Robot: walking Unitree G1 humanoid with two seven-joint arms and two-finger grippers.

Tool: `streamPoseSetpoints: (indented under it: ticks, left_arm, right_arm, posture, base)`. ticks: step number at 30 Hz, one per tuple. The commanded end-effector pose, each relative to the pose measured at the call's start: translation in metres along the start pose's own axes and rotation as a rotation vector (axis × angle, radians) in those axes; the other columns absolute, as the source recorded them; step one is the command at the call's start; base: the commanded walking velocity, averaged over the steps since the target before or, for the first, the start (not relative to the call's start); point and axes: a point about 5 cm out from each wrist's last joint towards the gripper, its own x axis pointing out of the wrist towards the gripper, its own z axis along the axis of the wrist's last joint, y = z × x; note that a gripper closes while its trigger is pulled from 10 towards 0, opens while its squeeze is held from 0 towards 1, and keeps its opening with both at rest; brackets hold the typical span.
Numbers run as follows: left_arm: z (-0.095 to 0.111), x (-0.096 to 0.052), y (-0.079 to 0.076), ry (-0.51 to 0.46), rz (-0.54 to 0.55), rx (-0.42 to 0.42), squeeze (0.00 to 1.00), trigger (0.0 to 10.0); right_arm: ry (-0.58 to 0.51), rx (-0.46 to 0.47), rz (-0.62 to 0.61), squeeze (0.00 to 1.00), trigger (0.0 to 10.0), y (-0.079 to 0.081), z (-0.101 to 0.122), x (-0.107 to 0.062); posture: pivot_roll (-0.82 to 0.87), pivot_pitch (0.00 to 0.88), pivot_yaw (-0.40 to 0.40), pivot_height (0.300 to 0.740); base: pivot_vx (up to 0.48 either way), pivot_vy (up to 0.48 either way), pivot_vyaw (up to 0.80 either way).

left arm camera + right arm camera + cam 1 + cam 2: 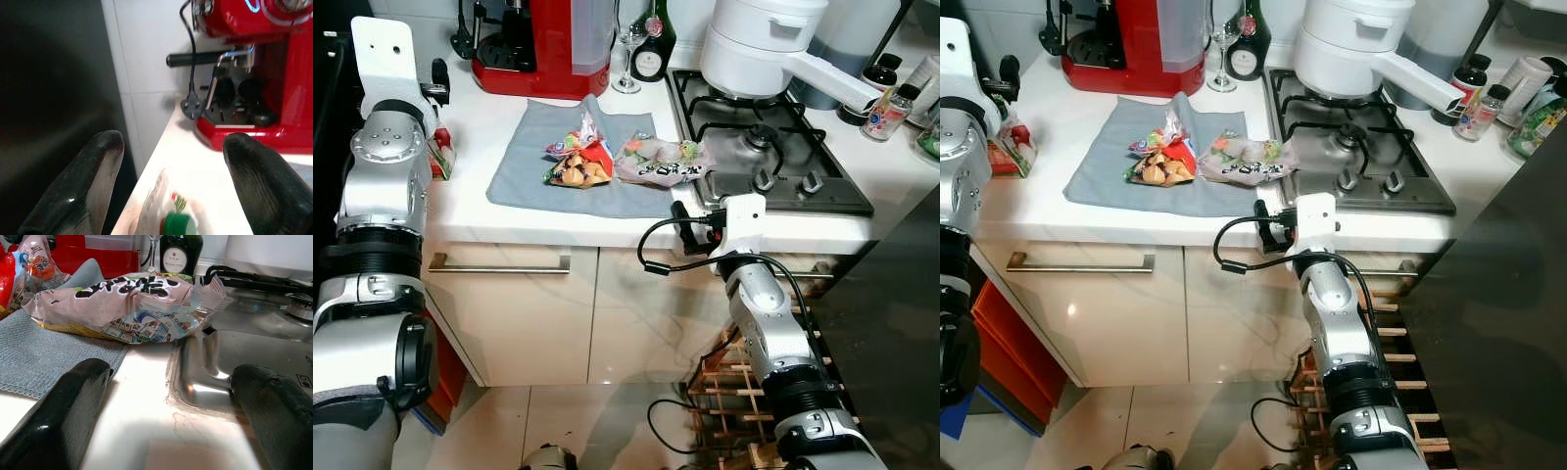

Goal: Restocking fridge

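White kitchen desk (499, 220) runs across the upper half of the frame, cupboards below it. At centre frame the right claw (166, 406) rests at the desk's front edge, fingers spread apart and empty, one finger (63, 406) by the grey cloth (533, 162), the other (274, 406) over the steel hob (773, 147). Just beyond it lies a pinkish food packet (661, 162) on the cloth, touching a red-and-yellow snack bag (579, 162) to its left. At upper left the left claw (166, 181) hovers open and empty over a small packet (441, 157) near the desk's left end. Behind stand a red coffee machine (543, 49), wine glass (627, 54), dark bottle (653, 44) and white pot (759, 44).
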Motion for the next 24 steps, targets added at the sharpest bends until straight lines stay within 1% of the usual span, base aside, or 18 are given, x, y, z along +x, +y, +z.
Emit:
streamPoseSetpoints:
  ticks: [1,5,12,14,15,16,19,24]
  left_arm:
    - [0.007,0.003,-0.001,0.006,-0.013,0.012,0.0,10.0]
    - [-0.005,0.003,-0.01,0.062,-0.056,-0.023,0.0,10.0]
    - [-0.014,0.004,-0.016,0.1,-0.07,-0.025,0.0,10.0]
    - [-0.019,0.005,-0.021,0.128,-0.087,-0.036,0.0,10.0]
    - [-0.023,0.005,-0.024,0.14,-0.096,-0.041,0.0,9.8]
    - [-0.025,0.004,-0.026,0.146,-0.105,-0.042,0.0,0.0]
    - [-0.028,0.004,-0.028,0.154,-0.113,-0.04,0.0,0.0]
    - [-0.03,0.005,-0.025,0.151,-0.098,-0.024,0.0,0.0]
  right_arm:
    - [0.011,0.006,0.002,0.02,10.0,0.0,-0.001,0.0]
    - [0.014,0.007,0.006,0.02,10.0,0.0,-0.002,0.0]
    - [0.019,0.004,0.008,0.01,10.0,0.0,-0.002,0.001]
    - [0.022,0.003,0.009,0.02,10.0,0.0,-0.003,0.001]
    - [0.023,0.003,0.01,0.02,10.0,0.001,-0.003,0.001]
    - [0.024,0.003,0.01,0.02,10.0,0.001,-0.003,0.001]
    - [0.024,0.004,0.01,0.02,10.0,0.001,-0.003,0.001]
    - [0.027,0.005,0.007,0.01,10.0,0.001,-0.005,-0.001]
  posture:
    - [0.0,0.0,-0.074,0.74]
    - [0.0,0.0,-0.073,0.74]
    - [0.0,0.0,-0.074,0.74]
    - [-0.01,0.0,-0.07,0.74]
    - [-0.01,0.0,-0.067,0.74]
    - [-0.01,0.0,-0.067,0.74]
    - [-0.01,0.0,-0.065,0.74]
    - [-0.01,0.0,-0.065,0.74]
  base:
    - [0.0,0.0,0.0]
    - [0.0,0.0,0.0]
    - [0.0,0.0,0.0]
    - [0.0,0.0,0.0]
    - [0.0,0.0,0.0]
    - [0.0,0.0,0.0]
    - [0.0,0.0,0.0]
    - [0.0,0.0,0.0]
